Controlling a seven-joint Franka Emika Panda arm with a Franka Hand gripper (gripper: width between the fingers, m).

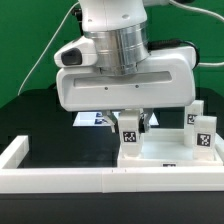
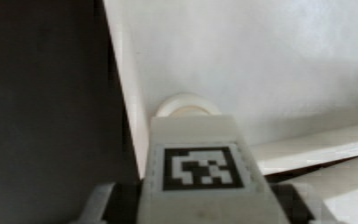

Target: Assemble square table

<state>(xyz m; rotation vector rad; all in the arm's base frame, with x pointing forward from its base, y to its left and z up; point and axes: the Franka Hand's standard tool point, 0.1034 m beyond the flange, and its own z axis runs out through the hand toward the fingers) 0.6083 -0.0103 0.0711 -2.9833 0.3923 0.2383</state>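
A short white tagged leg is seen standing upright on the square slab, near the slab's edge towards the exterior view's left. In the wrist view the same leg fills the lower middle of the picture, its black-and-white tag facing the camera, and a rounded corner hole of the slab is visible just beyond its top. The gripper is positioned over this leg, with one finger on either side of it; the fingers appear close against the leg's sides (whether they actually press on it cannot be told from either view).

The slab itself lies flat on the black table, just behind the long low white border wall that runs along the front. Two further white tagged legs are seen standing close together at the exterior view's right, on the slab. Behind the gripper, the marker board lies flat on the table, partly hidden by the arm's large white wrist housing.
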